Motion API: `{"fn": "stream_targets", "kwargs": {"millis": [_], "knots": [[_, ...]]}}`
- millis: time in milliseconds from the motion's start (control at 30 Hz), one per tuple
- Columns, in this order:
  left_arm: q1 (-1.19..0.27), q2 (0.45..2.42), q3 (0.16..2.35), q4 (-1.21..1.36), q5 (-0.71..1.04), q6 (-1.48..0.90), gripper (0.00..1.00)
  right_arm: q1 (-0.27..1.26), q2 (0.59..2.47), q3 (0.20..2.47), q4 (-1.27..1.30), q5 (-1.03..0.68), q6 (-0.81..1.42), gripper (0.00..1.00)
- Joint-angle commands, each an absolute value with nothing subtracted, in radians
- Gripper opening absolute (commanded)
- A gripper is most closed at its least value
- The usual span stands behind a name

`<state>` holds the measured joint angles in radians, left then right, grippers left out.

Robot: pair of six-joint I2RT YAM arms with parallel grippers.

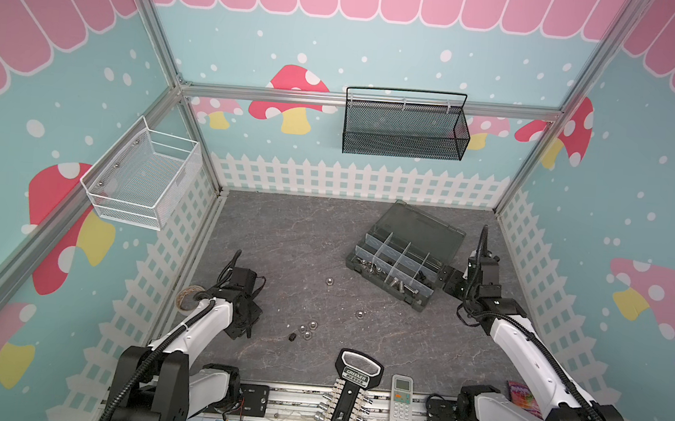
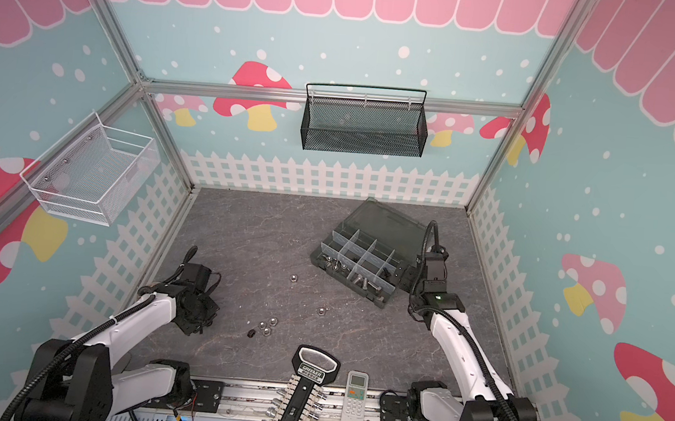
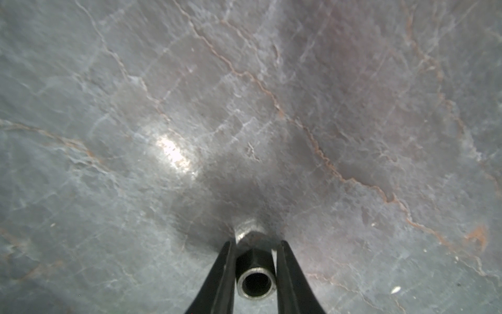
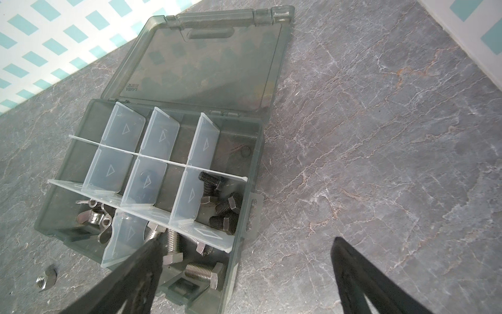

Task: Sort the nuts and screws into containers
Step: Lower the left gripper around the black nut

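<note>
Diffuse overhead light, soft shadows. Glare patch on tabletop (image 3: 173, 155), left wrist view. Blur on right gripper (image 4: 247, 240) fingers (image 4: 135, 271). Bowing at top-view edges.

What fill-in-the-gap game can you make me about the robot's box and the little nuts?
1. The lid of the organiser box is ___.
2. The left gripper has its fingers on either side of a small metal ___.
3. Several loose nuts lie on the grey ___.
4. The wire basket on the side wall is ___.
Missing words: open; nut; table; white.
</note>
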<state>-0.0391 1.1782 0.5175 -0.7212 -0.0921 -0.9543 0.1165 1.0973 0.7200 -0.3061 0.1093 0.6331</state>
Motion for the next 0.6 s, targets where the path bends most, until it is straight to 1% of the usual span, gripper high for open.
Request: {"fn": "stream_targets", "kwargs": {"millis": [0,67,400,567], "knots": [[-0.036,1.213,0.477,-0.724,-0.016,-0.977,0.22,0.111,1.109,0.717,-0.309,0.129,0.634,0.98],[-0.038,1.208,0.477,-0.711,0.002,-0.98,0.2,0.112,1.106,0.717,-0.308,0.129,0.634,0.98],[-0.083,1.152,0.518,-0.696,0.03,-0.984,0.2,0.112,1.08,0.713,-0.309,0.134,0.634,0.98],[-0.172,1.202,0.58,-0.688,-0.006,-0.983,0.21,0.112,1.078,0.713,-0.308,0.129,0.635,0.98]]}}
